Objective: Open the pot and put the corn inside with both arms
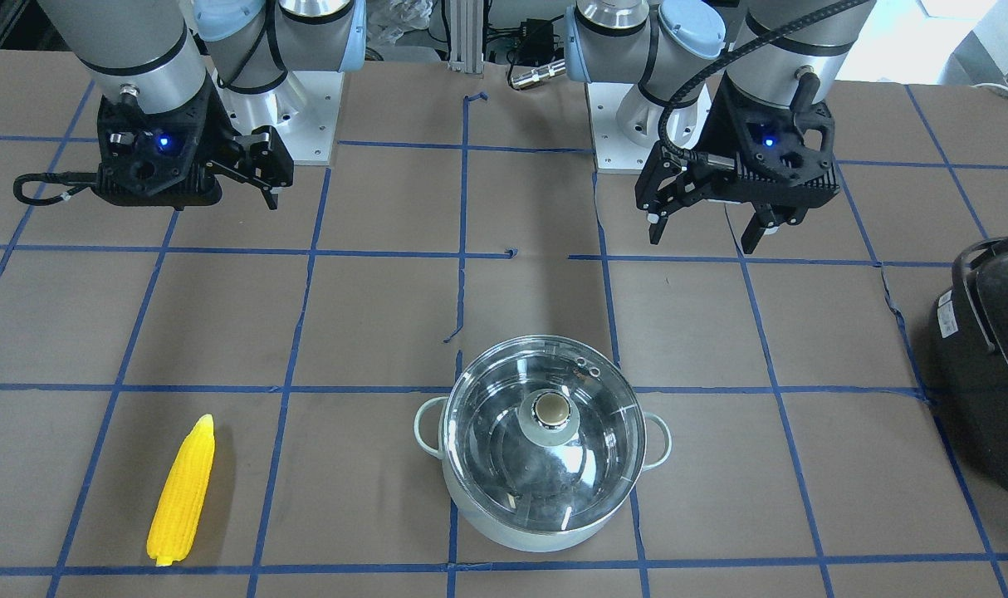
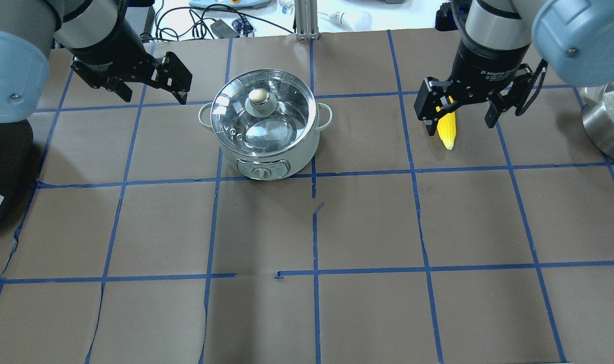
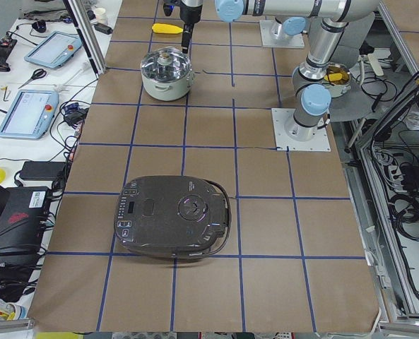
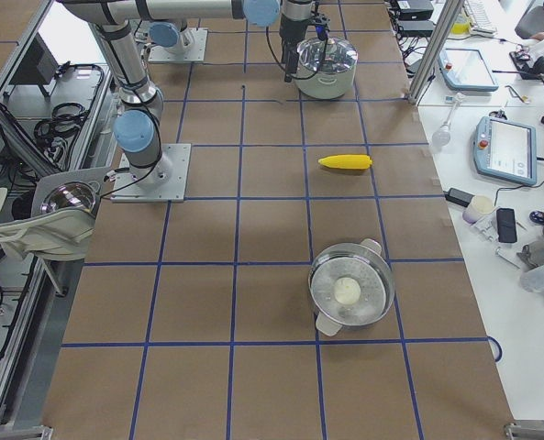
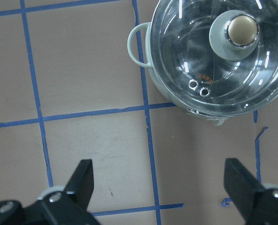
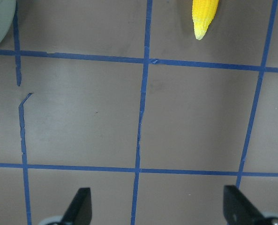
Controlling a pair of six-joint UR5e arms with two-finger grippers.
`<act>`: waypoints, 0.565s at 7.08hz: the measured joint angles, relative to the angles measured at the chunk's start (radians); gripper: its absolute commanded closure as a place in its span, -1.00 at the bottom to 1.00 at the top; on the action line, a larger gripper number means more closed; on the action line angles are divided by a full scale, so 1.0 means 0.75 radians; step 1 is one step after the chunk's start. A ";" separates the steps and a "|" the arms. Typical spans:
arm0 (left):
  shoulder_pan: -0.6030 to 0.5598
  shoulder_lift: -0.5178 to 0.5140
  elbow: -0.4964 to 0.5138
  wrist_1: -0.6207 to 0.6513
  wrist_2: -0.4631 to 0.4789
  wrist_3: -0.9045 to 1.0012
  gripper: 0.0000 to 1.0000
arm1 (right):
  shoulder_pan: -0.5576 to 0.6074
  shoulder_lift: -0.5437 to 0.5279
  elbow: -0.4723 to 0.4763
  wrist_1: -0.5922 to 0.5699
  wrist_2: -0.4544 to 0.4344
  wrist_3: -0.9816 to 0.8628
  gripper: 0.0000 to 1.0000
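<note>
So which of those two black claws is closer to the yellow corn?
The right gripper: it hangs on the side of the table where the corn lies. The left gripper hangs beyond the pot, farther from it.

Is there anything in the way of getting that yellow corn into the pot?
Yes: the glass lid sits closed on the pot and covers its opening, so it must come off first. Nothing else visible lies between the corn and the pot.
</note>
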 measured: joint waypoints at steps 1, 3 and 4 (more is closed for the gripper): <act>0.000 0.000 -0.001 0.000 0.000 0.000 -1.00 | -0.001 0.000 0.000 -0.003 0.000 0.000 -1.00; 0.000 0.001 -0.001 -0.001 -0.001 -0.002 -1.00 | -0.001 0.000 0.000 0.008 -0.029 0.000 -1.00; 0.000 0.003 -0.001 -0.002 -0.001 -0.002 -1.00 | -0.001 0.002 0.003 0.014 -0.051 0.000 -1.00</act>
